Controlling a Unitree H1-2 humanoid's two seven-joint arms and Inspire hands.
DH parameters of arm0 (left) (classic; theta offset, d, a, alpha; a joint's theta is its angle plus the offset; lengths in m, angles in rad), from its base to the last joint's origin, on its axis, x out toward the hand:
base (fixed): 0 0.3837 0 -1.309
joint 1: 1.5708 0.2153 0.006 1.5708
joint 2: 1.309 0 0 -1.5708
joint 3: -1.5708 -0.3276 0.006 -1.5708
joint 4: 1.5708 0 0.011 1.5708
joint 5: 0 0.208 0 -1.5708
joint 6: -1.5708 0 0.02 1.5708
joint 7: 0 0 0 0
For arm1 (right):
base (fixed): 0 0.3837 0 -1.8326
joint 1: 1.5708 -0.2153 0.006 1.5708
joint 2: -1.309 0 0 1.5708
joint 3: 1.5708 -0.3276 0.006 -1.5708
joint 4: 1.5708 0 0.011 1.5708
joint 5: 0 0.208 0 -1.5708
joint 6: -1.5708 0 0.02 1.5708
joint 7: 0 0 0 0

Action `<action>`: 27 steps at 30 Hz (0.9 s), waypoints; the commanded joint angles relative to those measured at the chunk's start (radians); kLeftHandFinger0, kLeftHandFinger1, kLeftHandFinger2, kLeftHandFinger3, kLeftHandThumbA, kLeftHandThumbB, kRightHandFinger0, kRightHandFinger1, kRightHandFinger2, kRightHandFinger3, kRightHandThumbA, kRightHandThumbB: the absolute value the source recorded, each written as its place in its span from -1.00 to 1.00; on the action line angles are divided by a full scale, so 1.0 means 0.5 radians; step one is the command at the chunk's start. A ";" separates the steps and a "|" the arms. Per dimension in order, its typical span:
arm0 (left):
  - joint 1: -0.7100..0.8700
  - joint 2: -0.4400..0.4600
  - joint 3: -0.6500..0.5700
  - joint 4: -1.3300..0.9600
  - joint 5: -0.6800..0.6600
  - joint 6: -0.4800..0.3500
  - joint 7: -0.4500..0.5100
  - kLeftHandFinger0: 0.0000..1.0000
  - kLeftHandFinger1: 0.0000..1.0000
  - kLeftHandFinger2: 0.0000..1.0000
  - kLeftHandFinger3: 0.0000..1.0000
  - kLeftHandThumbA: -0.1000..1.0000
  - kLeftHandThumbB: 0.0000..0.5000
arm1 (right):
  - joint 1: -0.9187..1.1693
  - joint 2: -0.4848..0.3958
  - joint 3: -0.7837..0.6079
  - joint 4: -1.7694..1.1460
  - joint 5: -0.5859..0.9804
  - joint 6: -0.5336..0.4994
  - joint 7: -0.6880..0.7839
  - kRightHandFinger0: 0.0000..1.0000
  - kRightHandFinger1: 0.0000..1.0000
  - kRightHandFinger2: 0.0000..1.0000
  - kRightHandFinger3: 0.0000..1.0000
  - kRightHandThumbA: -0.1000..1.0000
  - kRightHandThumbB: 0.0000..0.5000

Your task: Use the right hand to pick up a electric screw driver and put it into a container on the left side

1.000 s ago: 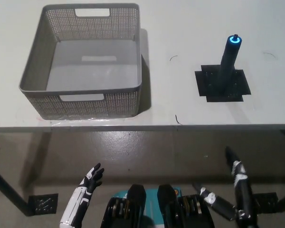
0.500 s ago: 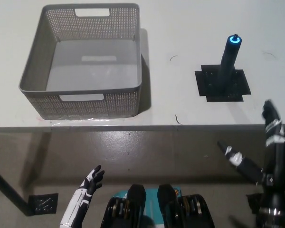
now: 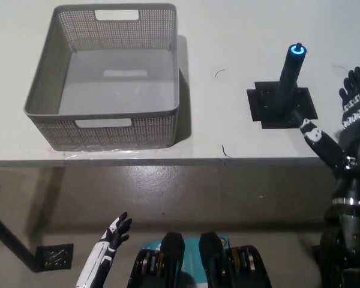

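Observation:
The electric screwdriver is a dark cylinder with a glowing blue ring on top, standing upright on a black square pad at the table's right. My black right hand is raised over the table's right edge, just right of the pad, open with fingers spread, touching nothing. The grey perforated container sits on the left of the table with nothing inside. My white left hand rests low below the table edge, open.
The white table ends at a front edge running across the middle of the picture, with grey floor below. A black table leg and foot plate show at lower left.
My right arm has risen from below the table edge to table height, and its hand now sits beside the screwdriver's pad. The left hand has barely moved.

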 commanded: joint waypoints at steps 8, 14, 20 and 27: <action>0.016 0.015 0.002 -0.009 -0.041 -0.135 -0.042 1.00 1.00 1.00 1.00 1.00 0.12 | -0.300 -0.035 -0.041 0.390 0.090 0.016 0.074 1.00 1.00 1.00 1.00 1.00 0.13; 0.013 0.013 0.001 -0.011 -0.033 -0.161 -0.040 1.00 1.00 1.00 1.00 1.00 0.13 | -0.463 -0.068 -0.036 0.664 0.024 0.015 0.040 1.00 1.00 1.00 1.00 1.00 0.27; 0.019 0.012 0.005 -0.003 -0.058 -0.192 -0.057 1.00 1.00 1.00 1.00 0.98 0.09 | -0.588 -0.083 -0.087 0.926 0.118 -0.011 0.062 1.00 1.00 1.00 1.00 1.00 0.22; 0.019 0.021 0.012 0.008 -0.094 -0.231 -0.081 1.00 1.00 1.00 1.00 0.97 0.10 | -0.655 -0.108 -0.152 1.091 0.148 -0.014 0.068 1.00 1.00 1.00 1.00 1.00 0.52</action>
